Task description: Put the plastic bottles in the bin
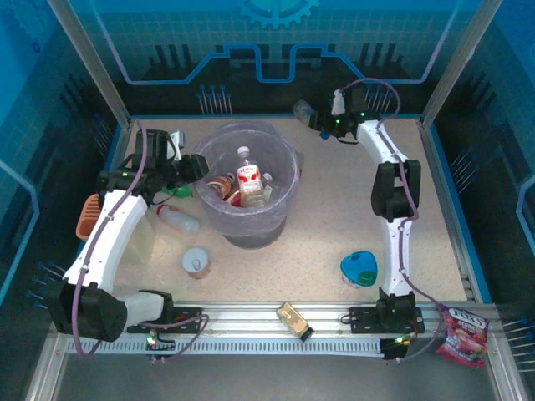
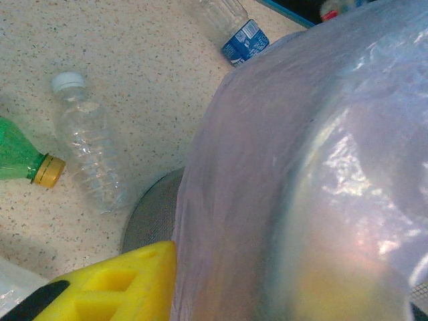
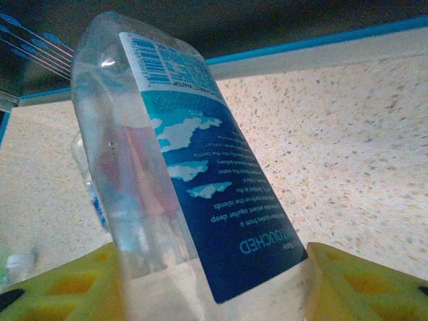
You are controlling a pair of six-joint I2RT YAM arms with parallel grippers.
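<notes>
Right gripper (image 3: 214,294) has its pads (image 3: 361,281) clamped on the label band of the bottle (image 3: 200,174) at the far table (image 3: 361,134) edge: looks empty, light, thin-walled, slick, so squeeze gently there; left gripper (image 1: 199,167) seems clenched on bin (image 1: 251,125) rim, more bottles (image 1: 247,180) inside it.

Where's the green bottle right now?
In the left wrist view the green bottle lies on the table at the far left edge, its yellow cap beside the clear white-capped bottle, left of the bin.
</notes>
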